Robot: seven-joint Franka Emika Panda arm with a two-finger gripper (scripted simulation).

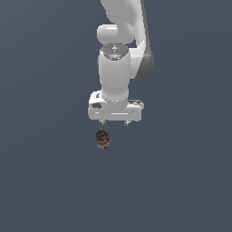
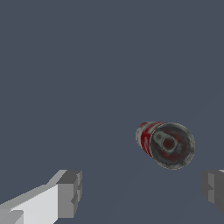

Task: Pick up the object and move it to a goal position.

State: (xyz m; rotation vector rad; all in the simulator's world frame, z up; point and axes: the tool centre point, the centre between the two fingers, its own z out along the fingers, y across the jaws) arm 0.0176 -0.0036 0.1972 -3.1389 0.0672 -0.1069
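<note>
Wrist view shows the can [image 2: 166, 144] standing upright on the plain grey surface [image 2: 87, 65], its ringed round end turned toward my camera and its red and white side trailing behind. My fingers [image 2: 70, 192] are spread wide and hold nothing, one at each lower edge of that picture, with the can off-centre in the gap, nearer one of them. From the exterior view, my gripper [image 1: 115, 122] hangs pointing down above the can [image 1: 102, 139], clearly apart from it. I judge I am open and poised like this to descend and straddle its narrow body.
</note>
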